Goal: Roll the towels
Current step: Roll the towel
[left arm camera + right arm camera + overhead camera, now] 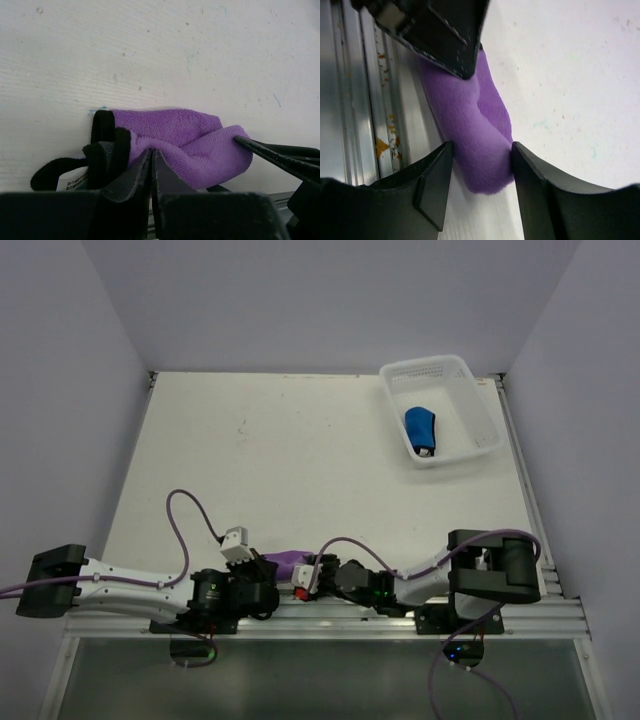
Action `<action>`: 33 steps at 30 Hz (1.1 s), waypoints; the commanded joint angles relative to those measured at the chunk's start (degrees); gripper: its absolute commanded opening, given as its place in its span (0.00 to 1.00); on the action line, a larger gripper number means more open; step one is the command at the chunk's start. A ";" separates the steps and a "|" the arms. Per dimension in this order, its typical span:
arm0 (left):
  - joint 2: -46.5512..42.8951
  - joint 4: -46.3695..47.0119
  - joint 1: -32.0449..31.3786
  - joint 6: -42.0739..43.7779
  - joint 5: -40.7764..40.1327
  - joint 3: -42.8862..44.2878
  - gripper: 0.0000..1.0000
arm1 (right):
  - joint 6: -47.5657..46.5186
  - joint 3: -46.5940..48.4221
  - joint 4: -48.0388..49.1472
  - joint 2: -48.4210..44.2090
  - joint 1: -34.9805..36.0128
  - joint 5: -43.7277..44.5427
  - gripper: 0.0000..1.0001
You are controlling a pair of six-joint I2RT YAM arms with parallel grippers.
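**benchrat:** Where's the purple one sitting, and which way does it point?

**me:** The purple towel (287, 562) is at the near edge of the table (280, 460), just beside the rail (365, 125), between my two grippers. Its long axis runs side to side along that edge. My left gripper (152, 159) is at its left end and my right gripper (481, 160) is at its right end. So neither arm is really nearer, each one has an end.

**benchrat:** Are you actually holding it?

**me:** Left jaws are pressed together with the tips right at the cloth. I can't tell if they've nipped a fold or just touch it. Right jaws stand apart, straddling the roll's end with the pads just at its sides. The cloth there doesn't look squeezed, so I wouldn't call that a grip.

**benchrat:** How's the roll look?

**me:** Fat, fuzzy, soft. It's more a loose bundle than a tight tube. There's a crease along it, and at the left end the dark hem (102, 135) and a white label (72, 181) poke out. My guess is it sags open if handled carelessly.

**benchrat:** And the other?

**me:** The blue towel (421, 429) is rolled up in the basket (470, 390) in the far right corner, well apart from all this. That corner is on my right arm's side. If the purple one goes there too, I reckon the right arm has the shorter trip, pinching across the roll rather than along it.
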 commanded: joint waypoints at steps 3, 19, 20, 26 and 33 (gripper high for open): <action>0.41 -2.04 -0.54 0.07 1.82 -1.19 0.08 | 5.49 -3.38 7.01 -3.19 -1.20 2.89 0.56; -0.65 -2.13 -0.54 -0.02 1.91 -1.54 0.08 | 4.33 1.19 -2.66 0.24 -3.30 -5.28 0.40; -0.65 -2.13 -0.54 -0.02 1.82 -1.54 0.08 | 5.22 1.62 -4.84 0.06 -3.92 -7.46 0.36; -0.56 -2.13 -0.54 0.25 1.29 -1.45 0.08 | 13.91 2.50 -9.86 -0.38 -10.94 -15.81 0.36; -0.56 -4.85 -0.54 -0.28 -0.46 -0.40 0.09 | 26.84 9.09 -22.00 1.90 -19.65 -34.62 0.11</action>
